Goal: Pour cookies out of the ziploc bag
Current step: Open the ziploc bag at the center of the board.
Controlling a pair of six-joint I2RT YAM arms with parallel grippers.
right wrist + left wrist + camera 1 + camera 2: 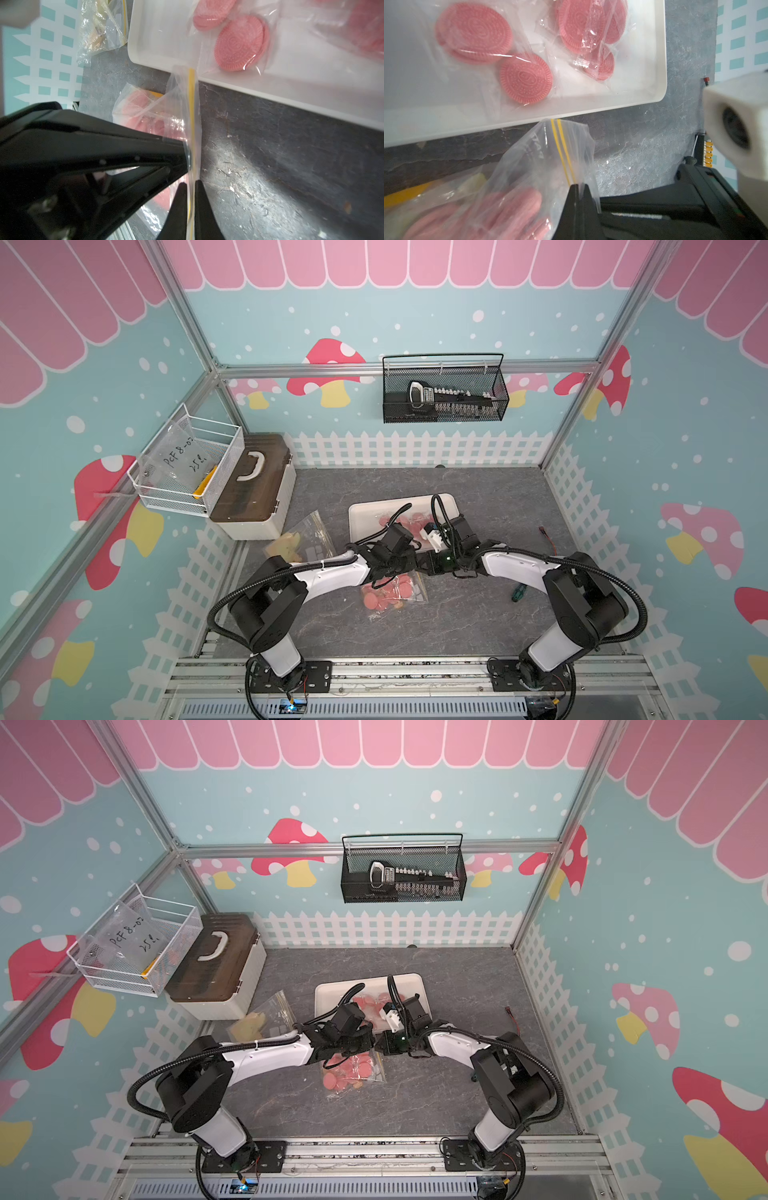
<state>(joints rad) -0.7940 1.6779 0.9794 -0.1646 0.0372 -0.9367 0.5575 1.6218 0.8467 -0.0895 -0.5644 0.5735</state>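
- Top views: the ziploc bag (395, 593) (353, 1069) sits on the grey counter (478, 614), just on the robot's side of the white tray (365, 516). Pink cookies (380, 598) fill the bag, and more lie on the tray. The left gripper (415, 561) & right gripper (423, 562) meet tip to tip at the bag's tray-side edge. Their jaws are too small to read here.
- Left wrist: the left gripper (578, 187) is pressed together on the bag's rim, right at the yellow zip strip. The rim stands up off the counter, w/ blurred pink cookies (512, 207) below it inside the bag. Wrapped cookies lie on the tray (446, 112) beyond.
- Right wrist: the right gripper (191, 187) is nearly closed — the yellow strip is pinched betw. its jaws. The left gripper's (187, 153) tip clamps the same rim just beside it. The bag's (178, 104) top corner overlaps the tray's (158, 37) near edge in this view.
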